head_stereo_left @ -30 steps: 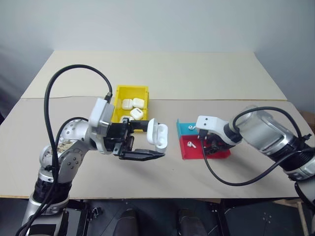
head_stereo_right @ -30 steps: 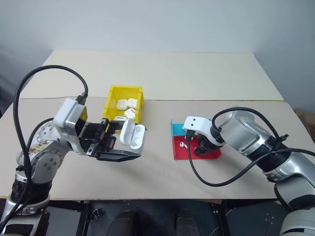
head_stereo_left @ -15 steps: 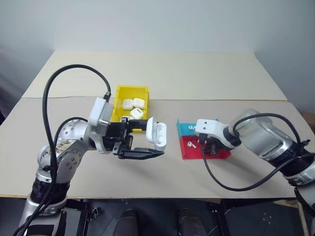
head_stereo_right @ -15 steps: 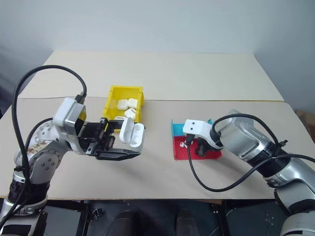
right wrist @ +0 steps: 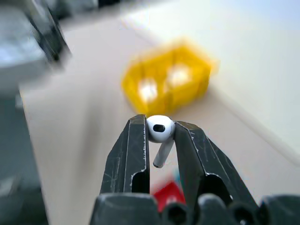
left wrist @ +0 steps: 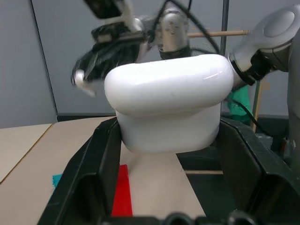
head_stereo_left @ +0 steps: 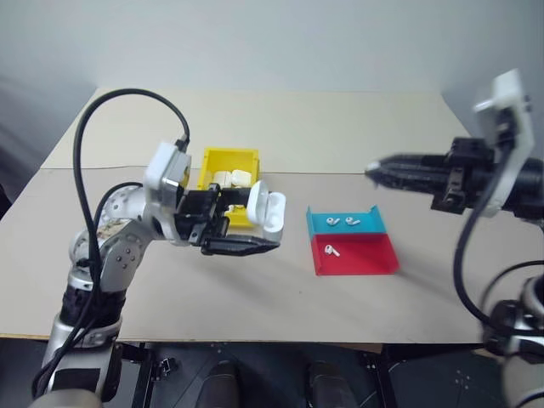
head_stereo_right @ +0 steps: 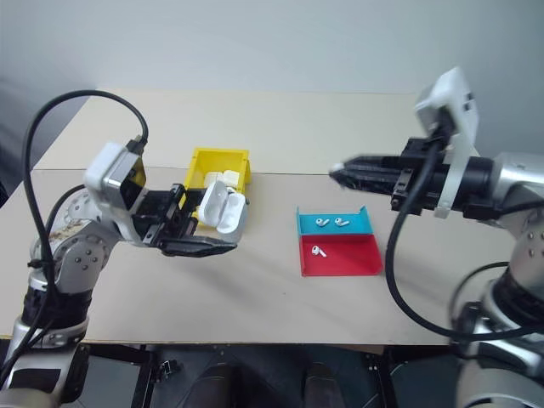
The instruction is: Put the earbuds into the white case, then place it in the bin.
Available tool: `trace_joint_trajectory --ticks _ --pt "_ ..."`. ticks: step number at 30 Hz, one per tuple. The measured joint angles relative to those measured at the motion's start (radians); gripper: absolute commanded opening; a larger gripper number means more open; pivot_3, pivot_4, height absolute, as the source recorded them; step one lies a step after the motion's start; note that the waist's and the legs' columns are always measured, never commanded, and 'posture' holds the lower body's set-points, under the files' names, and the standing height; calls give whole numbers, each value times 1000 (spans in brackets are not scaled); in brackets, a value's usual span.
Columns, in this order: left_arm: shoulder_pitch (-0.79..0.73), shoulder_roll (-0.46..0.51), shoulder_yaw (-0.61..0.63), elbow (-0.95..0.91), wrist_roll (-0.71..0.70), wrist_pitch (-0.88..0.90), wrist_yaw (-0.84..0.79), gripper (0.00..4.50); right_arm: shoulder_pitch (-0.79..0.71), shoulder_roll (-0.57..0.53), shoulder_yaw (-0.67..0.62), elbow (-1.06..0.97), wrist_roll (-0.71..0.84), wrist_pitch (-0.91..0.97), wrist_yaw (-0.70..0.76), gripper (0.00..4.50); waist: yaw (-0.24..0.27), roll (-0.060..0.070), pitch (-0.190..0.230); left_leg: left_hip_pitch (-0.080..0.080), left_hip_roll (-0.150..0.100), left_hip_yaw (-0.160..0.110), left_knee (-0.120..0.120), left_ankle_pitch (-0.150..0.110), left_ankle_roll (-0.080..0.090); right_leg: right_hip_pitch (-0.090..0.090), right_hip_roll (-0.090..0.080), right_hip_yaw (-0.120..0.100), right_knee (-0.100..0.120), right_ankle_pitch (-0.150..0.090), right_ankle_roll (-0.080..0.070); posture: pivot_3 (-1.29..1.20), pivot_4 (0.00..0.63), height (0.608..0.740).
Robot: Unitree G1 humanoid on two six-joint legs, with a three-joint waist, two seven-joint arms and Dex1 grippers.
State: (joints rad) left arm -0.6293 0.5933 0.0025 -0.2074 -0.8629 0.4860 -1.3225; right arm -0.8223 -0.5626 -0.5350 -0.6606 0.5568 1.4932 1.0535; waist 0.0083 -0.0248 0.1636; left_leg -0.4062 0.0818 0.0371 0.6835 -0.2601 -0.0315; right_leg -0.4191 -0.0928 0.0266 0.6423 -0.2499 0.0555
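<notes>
Lab test bench — bare beige table (head_stereo_left: 280, 280), plain grey wall (head_stereo_left: 272, 42).

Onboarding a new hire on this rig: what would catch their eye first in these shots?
First, the right tool, raised above the table's right side, pinching a tiny white earbud between its fingertips. Next, the left tool holding the white case with its lid flipped open, just in front of the yellow bin that has more white cases inside. Then the colours: three earbuds lie on the blue tray and red tray at centre right.
</notes>
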Motion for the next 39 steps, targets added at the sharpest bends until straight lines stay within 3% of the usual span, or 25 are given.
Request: trace_joint_trajectory --ticks 4,8,17,28,37,38,39 --pt "-74 -18 -29 69 23 15 -26 2766 -20 205 -10 -86 87 -19 -143 632 -4 1 -1 0 0 0 0 0 0 -1 0 0 4 0 0 0 150 740" --pt "-127 -52 -52 122 58 15 -38 2766 -15 280 102 -97 112 -82 -263 632 -9 1 -1 -1 0 0 0 0 0 -1 0 0 3 0 0 0 150 740" --pt "-150 -83 -58 158 98 12 -55 2766 56 235 215 -76 191 -208 -357 632 -22 1 -1 0 0 0 -1 0 0 0 0 0 3 0 0 0 150 740" --pt "-146 -106 -58 146 115 12 -40 2766 100 129 250 -58 303 -316 -423 632 -23 1 -1 -1 0 0 -1 0 0 -1 0 0 3 0 0 0 150 740" --pt "-135 -109 -36 132 114 13 -33 2766 144 57 252 -57 389 -388 -473 3743 -23 1 -1 -1 0 0 -1 0 0 -1 0 0 2 0 0 0 150 740" --pt "-135 -109 -34 132 114 13 -33 2766 146 53 253 -56 398 -396 -477 4049 -23 1 -1 -1 0 0 -1 0 0 -1 0 0 2 0 0 0 150 740" --pt "-135 -109 -31 132 114 13 -32 2766 146 46 254 -53 409 -400 -481 4049 -23 1 -1 -1 0 0 -1 0 0 -1 0 0 2 0 0 0 150 740"
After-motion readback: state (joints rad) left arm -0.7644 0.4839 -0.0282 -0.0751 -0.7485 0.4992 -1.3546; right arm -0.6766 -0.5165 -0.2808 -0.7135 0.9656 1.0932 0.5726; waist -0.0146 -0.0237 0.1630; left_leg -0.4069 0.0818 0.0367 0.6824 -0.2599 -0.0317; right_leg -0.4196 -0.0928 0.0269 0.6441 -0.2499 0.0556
